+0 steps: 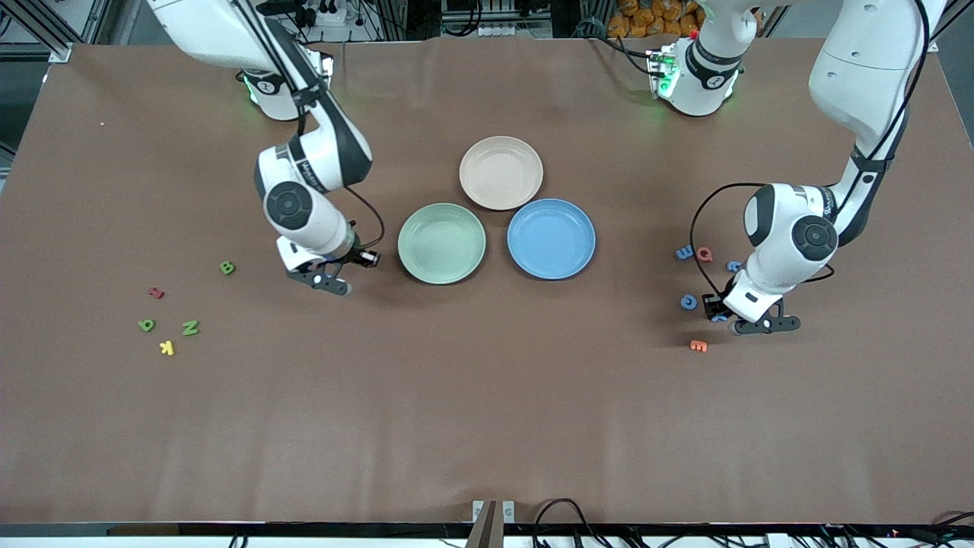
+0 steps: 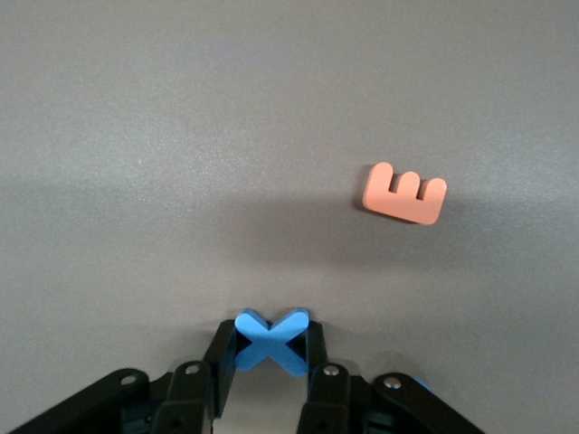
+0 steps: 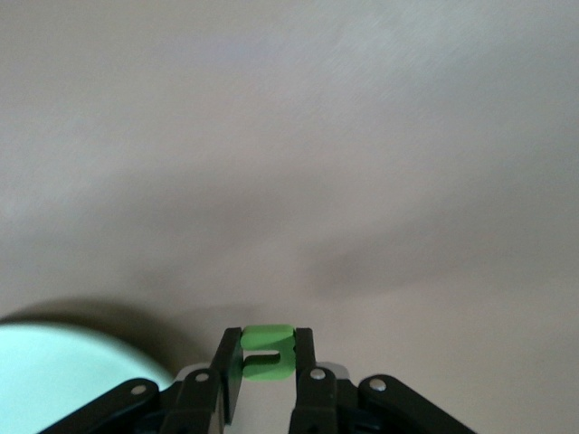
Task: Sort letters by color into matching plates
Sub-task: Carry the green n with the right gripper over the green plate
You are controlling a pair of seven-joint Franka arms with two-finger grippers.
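Over the brown tabletop, my left pincer pinches a blue X letter beside an orange E; my right pincer pinches a green letter beside the green plate

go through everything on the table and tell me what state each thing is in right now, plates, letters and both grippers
green plate: empty
blue plate: empty
beige plate: empty
left gripper: shut on blue X, at the table
right gripper: shut on green letter, beside the green plate
orange E: loose, lying flat
green B: loose on the table
yellow K: loose on the table
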